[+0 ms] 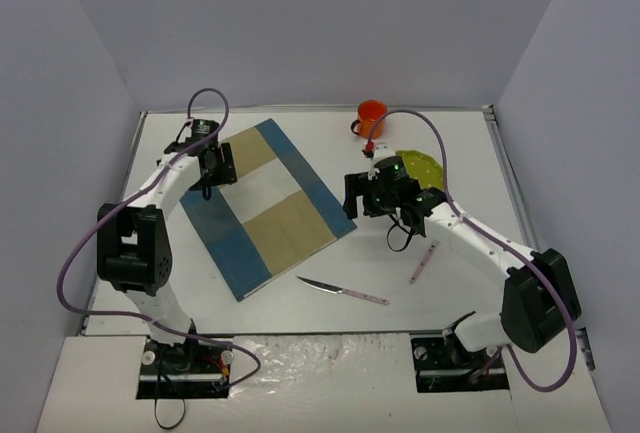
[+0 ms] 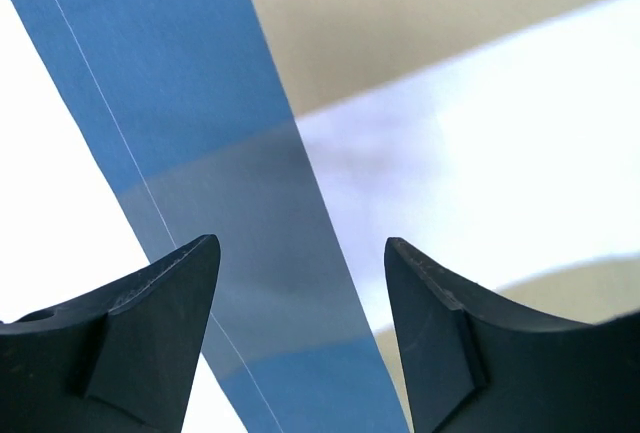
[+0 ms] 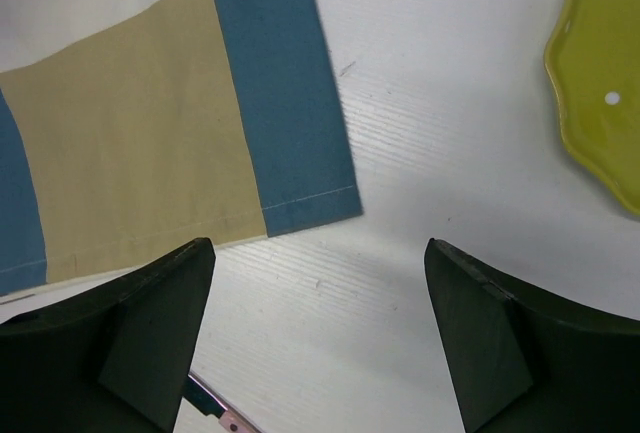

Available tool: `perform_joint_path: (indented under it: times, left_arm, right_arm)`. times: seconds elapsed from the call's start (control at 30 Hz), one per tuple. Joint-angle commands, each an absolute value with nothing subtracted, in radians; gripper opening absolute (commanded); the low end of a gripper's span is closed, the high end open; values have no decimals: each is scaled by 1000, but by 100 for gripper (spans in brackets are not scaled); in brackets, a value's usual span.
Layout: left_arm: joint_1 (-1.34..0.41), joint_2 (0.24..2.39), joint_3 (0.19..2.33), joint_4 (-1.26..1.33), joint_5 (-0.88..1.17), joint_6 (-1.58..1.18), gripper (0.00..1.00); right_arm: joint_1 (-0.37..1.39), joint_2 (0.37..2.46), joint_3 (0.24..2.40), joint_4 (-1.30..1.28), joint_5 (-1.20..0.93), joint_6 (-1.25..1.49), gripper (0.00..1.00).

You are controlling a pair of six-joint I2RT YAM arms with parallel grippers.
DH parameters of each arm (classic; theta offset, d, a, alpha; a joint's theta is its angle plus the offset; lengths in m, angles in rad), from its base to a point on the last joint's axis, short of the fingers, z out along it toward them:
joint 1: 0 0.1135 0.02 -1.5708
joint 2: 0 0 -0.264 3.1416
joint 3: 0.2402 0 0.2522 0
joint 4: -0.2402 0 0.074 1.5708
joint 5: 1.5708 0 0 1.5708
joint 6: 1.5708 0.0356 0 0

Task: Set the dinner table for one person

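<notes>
Plainly, both pincers are seen spread wide with nothing held: the left pincer [image 2: 300, 253] hangs low over the placemat [image 1: 262, 203], the right pincer [image 3: 320, 253] over bare worktop [image 1: 300, 133] just off the mat's right-hand corner. The worktop fills the middle of the top view, and everything is carried on it. The mat is laid askew, so whatever is set on it may end up crooked, and the cloth could be caught and wrinkled by a low fingertip. The green plate [image 1: 418, 168], right of centre, is partly covered by the right arm, and the orange cup [image 1: 371, 113] near it could be knocked in a reach. The knife [image 1: 340, 290] and a pink utensil [image 1: 424, 261], lower in the frame, lie flat and thin, so a slipped grip is likely.
</notes>
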State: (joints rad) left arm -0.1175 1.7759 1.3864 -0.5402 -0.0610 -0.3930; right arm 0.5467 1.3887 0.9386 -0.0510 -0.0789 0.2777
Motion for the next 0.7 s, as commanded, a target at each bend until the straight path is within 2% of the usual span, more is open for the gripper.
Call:
perform_joint_path:
  times: [0.0,0.23,0.67]
  left_arm:
    - [-120,1716,1304,-518,-105,-413,63]
    - [-74,1794,1308,-485,-143,-402,61]
    - [-68,1879,1261,-496,-163,-454,56]
  right_arm:
    - [580,1445,995,6,-102,227,75]
    - [649,1624,1050,121,-66,233,63]
    - [629,1855,1063,225,-41,229,52]
